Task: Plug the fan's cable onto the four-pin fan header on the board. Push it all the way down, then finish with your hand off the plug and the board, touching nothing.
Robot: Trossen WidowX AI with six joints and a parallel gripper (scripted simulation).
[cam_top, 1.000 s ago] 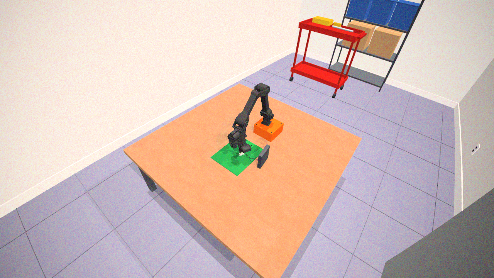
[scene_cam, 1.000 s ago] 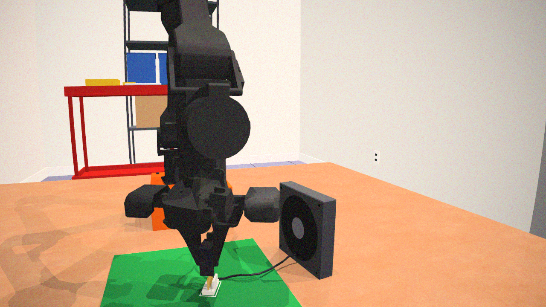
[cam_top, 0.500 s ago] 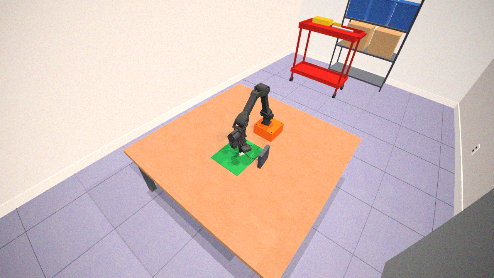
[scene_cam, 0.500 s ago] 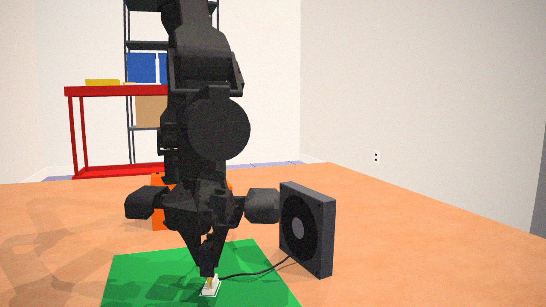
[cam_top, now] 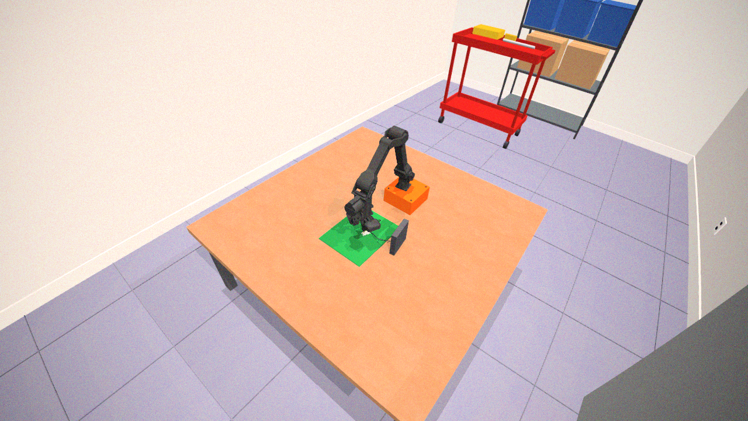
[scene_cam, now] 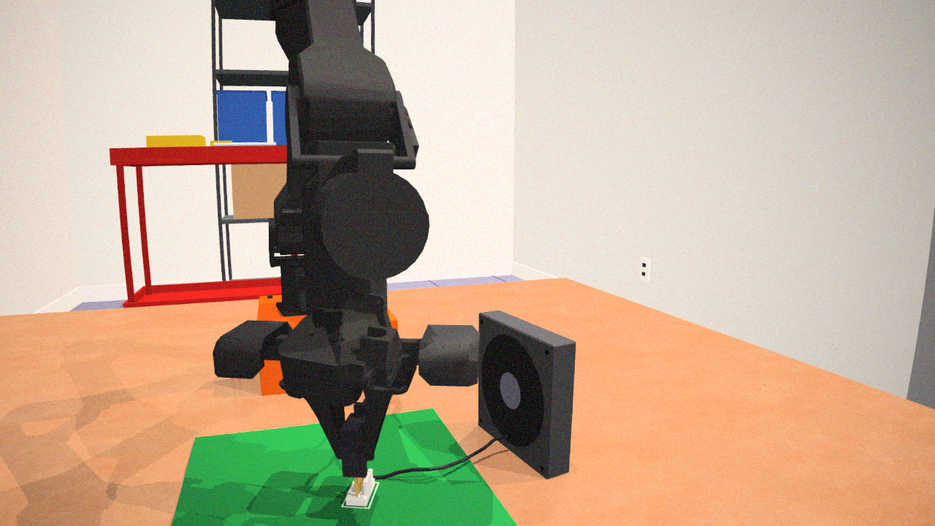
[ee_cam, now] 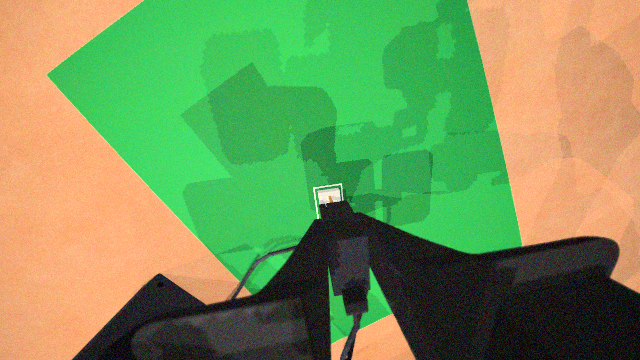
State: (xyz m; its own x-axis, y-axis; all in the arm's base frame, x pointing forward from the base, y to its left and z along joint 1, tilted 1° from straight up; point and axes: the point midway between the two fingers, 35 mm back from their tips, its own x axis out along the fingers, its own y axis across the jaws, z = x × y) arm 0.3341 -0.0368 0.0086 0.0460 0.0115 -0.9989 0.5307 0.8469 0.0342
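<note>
My gripper (cam_top: 363, 229) (scene_cam: 356, 451) (ee_cam: 337, 223) is shut on the fan's plug (scene_cam: 354, 465) (ee_cam: 336, 210), a dark block, and holds it upright just above the white four-pin header (cam_top: 365, 233) (scene_cam: 356, 500) (ee_cam: 327, 194). In the exterior view the plug's lower end covers the tops of the gold pins (scene_cam: 358, 486); their lower lengths show below it. Whether the pins have entered the plug is hidden. The header stands on the green board (cam_top: 334, 239) (scene_cam: 222, 464) (ee_cam: 120, 90). The black cable (scene_cam: 424, 469) (ee_cam: 256, 262) runs to the fan (cam_top: 398, 238) (scene_cam: 559, 405) (ee_cam: 150, 305).
The fan stands upright beside the board, close to the gripper's right side in the exterior view. The orange base block (cam_top: 406, 200) (scene_cam: 270, 379) is behind the board. The wooden table (cam_top: 418, 324) (scene_cam: 686, 418) carries everything. A red cart (cam_top: 483, 110) and a shelf are beyond it.
</note>
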